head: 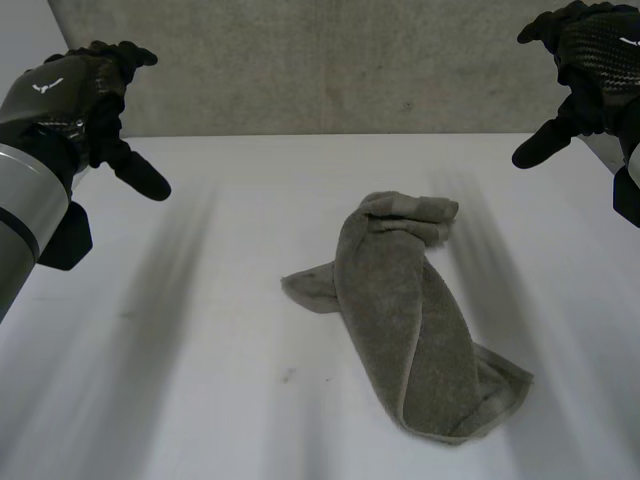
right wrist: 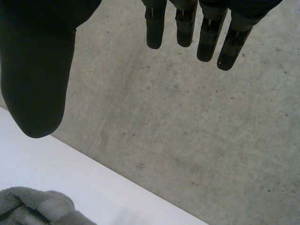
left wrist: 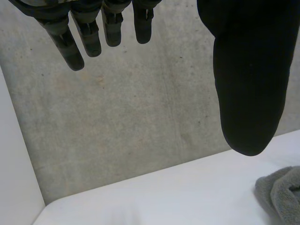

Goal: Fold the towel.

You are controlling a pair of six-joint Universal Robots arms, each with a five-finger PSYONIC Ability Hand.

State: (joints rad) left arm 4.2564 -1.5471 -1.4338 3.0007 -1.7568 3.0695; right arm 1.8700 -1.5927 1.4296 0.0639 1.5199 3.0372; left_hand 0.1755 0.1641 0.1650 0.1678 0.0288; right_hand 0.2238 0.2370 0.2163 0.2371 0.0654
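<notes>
The towel (head: 410,310) is plain olive-grey, the desk (head: 200,380) white, the wall (head: 300,60) mottled grey. The left hand (head: 80,90) and right hand (head: 590,50) are black, their backs seemingly weave-patterned with small white marks.

I see a white table (head: 170,400). One grey-green towel (head: 410,310) lies on it, a bit right of centre, crumpled into a long rumpled roll. It runs from the table's middle toward the near right. A loose corner sticks out flat on its left.
</notes>
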